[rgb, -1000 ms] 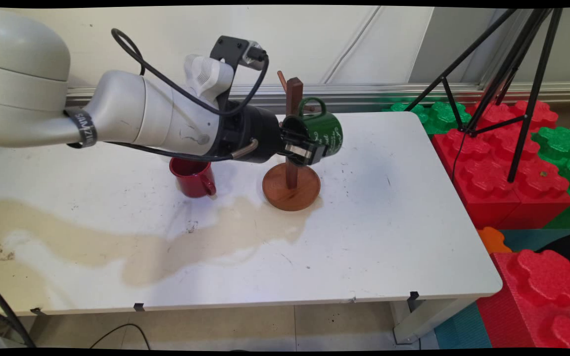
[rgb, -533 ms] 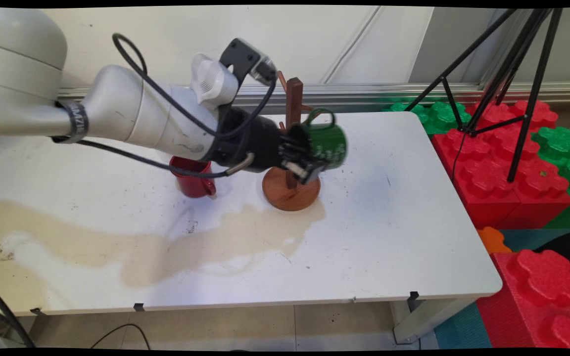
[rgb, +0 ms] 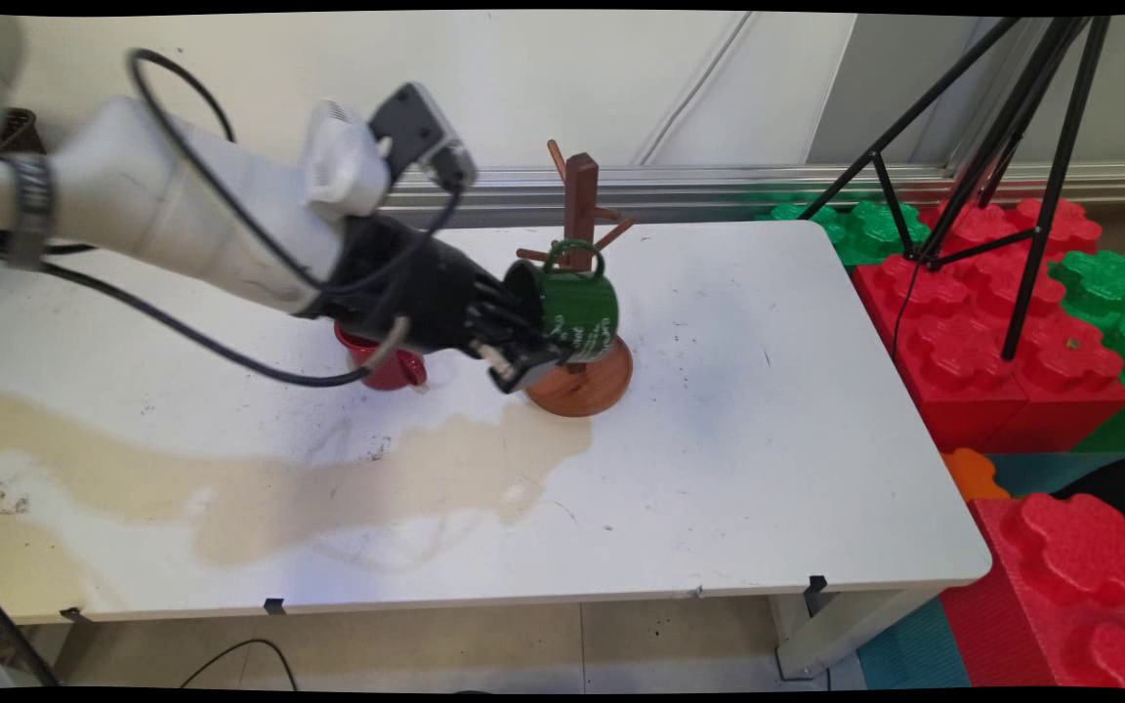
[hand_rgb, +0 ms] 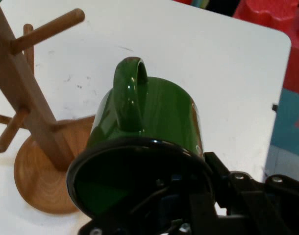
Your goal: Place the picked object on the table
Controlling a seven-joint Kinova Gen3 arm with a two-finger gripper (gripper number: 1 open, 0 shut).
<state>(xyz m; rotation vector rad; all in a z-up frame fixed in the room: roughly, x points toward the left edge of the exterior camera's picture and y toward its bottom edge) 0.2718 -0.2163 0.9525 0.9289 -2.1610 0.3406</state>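
My gripper [rgb: 523, 347] is shut on the rim of a green mug [rgb: 577, 310], which I hold on its side with its handle up. In the hand view the green mug [hand_rgb: 149, 122] fills the centre, its black rim toward the gripper [hand_rgb: 188, 205]. The mug hangs just in front of the wooden mug tree [rgb: 580, 210], over its round base [rgb: 592, 381]. In the hand view the mug tree [hand_rgb: 22, 98] stands to the left, its pegs bare. A red mug [rgb: 389, 366] stands on the table behind my wrist, partly hidden.
My arm's broad tan shadow [rgb: 260, 488] runs across the white table [rgb: 768, 439] from the left edge to the tree's base. Black tripod legs [rgb: 1031, 176] and red and green foam blocks [rgb: 992, 342] stand off the table's right side.
The arm has swung left and lower, carrying the green mug from the right of the tree's post down in front of it, over the base. The grip has stayed shut.
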